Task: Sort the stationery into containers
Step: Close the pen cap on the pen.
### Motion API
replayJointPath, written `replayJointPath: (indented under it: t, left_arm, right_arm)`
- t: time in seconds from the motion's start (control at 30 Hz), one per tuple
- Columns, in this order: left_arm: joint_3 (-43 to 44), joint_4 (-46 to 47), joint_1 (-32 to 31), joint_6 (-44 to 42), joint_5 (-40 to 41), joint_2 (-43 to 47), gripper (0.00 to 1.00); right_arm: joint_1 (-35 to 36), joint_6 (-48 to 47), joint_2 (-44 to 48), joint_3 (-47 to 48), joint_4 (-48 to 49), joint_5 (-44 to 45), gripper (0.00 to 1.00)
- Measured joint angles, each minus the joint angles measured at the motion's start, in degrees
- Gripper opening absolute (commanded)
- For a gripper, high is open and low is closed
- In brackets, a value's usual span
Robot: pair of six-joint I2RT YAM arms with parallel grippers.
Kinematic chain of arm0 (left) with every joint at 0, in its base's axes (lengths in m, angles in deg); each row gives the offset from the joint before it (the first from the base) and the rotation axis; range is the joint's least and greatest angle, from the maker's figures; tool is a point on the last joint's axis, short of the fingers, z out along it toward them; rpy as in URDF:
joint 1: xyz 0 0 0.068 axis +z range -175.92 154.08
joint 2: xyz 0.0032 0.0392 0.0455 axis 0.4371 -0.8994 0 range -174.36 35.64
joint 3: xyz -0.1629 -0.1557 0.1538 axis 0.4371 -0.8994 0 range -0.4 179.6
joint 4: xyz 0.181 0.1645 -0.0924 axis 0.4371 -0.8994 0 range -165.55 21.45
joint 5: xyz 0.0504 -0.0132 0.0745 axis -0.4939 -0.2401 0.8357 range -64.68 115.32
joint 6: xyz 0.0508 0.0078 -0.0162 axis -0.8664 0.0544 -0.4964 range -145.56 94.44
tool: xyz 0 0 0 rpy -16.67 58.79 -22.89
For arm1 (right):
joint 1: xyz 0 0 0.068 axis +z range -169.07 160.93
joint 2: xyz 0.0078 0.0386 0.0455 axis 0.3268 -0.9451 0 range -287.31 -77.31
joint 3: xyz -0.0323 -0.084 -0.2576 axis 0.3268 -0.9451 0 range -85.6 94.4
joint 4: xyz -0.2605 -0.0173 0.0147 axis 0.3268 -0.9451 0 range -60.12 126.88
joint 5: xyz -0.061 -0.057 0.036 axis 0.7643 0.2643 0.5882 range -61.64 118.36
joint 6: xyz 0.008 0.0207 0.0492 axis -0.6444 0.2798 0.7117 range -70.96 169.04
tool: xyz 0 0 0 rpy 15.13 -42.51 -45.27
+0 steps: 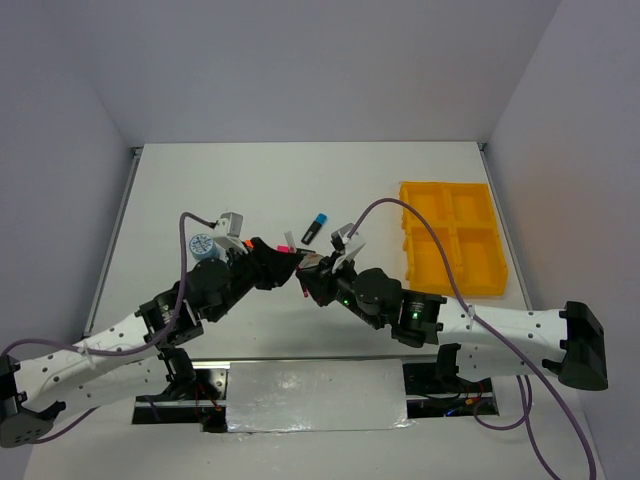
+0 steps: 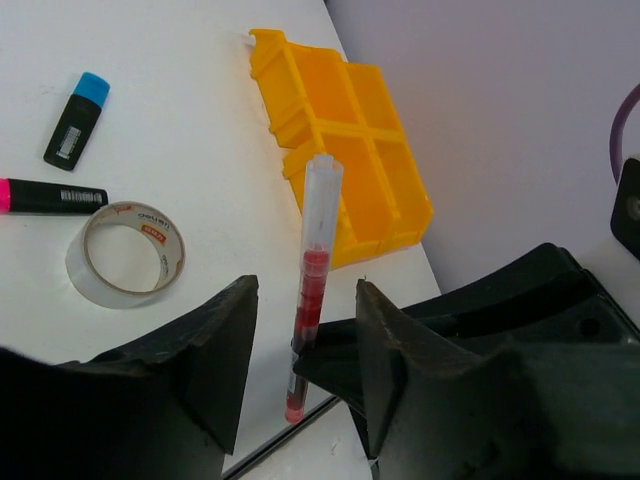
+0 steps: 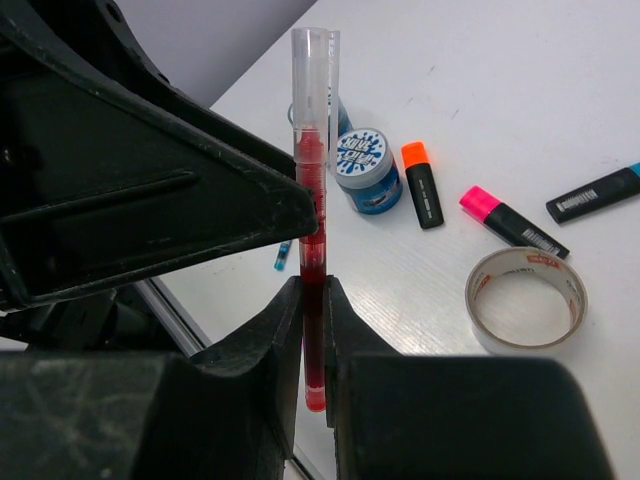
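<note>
My right gripper (image 3: 312, 300) is shut on a thin red pen (image 3: 312, 200) and holds it upright above the table centre (image 1: 308, 275). My left gripper (image 2: 305, 290) is open, with one jaw on each side of the same pen (image 2: 312, 280) and not touching it; it faces the right gripper (image 1: 300, 272). The yellow four-compartment tray (image 1: 449, 228) stands at the right and shows in the left wrist view (image 2: 345, 130). On the table lie a silvery tape ring (image 3: 528, 300), a blue-white jar, and orange-capped (image 3: 422, 182), pink-capped (image 3: 505, 220) and blue-capped (image 3: 600, 192) markers.
A thin blue pen (image 3: 283, 256) peeks out beside the left gripper's finger (image 3: 150, 190). A blue-white jar sits by the left arm. Purple cables arc over both arms. The table's near edge runs just below the pen.
</note>
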Motion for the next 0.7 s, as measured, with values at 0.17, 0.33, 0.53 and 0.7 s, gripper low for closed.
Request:
replayJointPath:
  t: [0.17,0.33,0.53,0.7]
  left_arm:
    - [-1.33,0.94,0.00,-1.11,-1.29,1.51,0.50]
    - [-1.92,1.51,0.00,-1.57,-2.82,1.44,0.47]
    - [-2.19,2.80,0.00,-1.90,-3.82,0.68,0.31]
    - [-3.23,4.46,0.02,-3.04,-3.82,1.01,0.13]
  right_arm:
    - [-0.02,0.20,0.00,0.00,0.04,-0.02,0.00]
    - [0.00,0.35,0.00,0.04,0.04,-0.09,0.00]
    - [0.00,0.42,0.00,0.04,0.02,-1.70,0.00]
    - [-0.33,0.57,0.26,0.04,-0.02,-2.84,0.00]
